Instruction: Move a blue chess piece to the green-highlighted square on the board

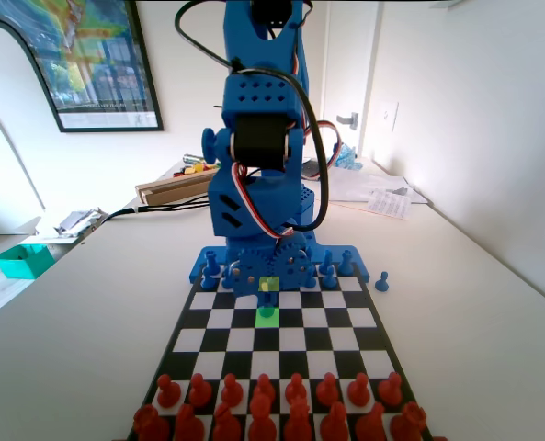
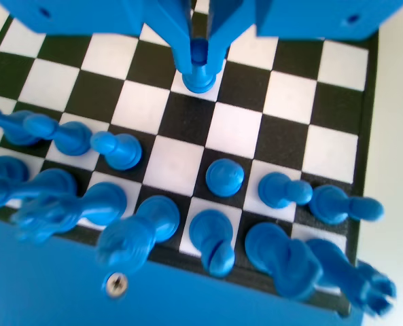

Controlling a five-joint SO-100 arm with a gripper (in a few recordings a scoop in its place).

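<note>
Your blue plastic arm stands at the far end in the fixed view, folded forward and reaching steeply down toward the near side. In the wrist view your two-finger blue gripper hangs from the top edge, jaws drawn close, pinching a small blue plastic pawn by its head.

Home room: framed poster, door handle, cluttered table.

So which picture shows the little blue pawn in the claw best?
The wrist view: the blue pawn sits sharp and close between the gripper fingers. In the fixed view, the pawn is tiny and far, over the green square.
</note>
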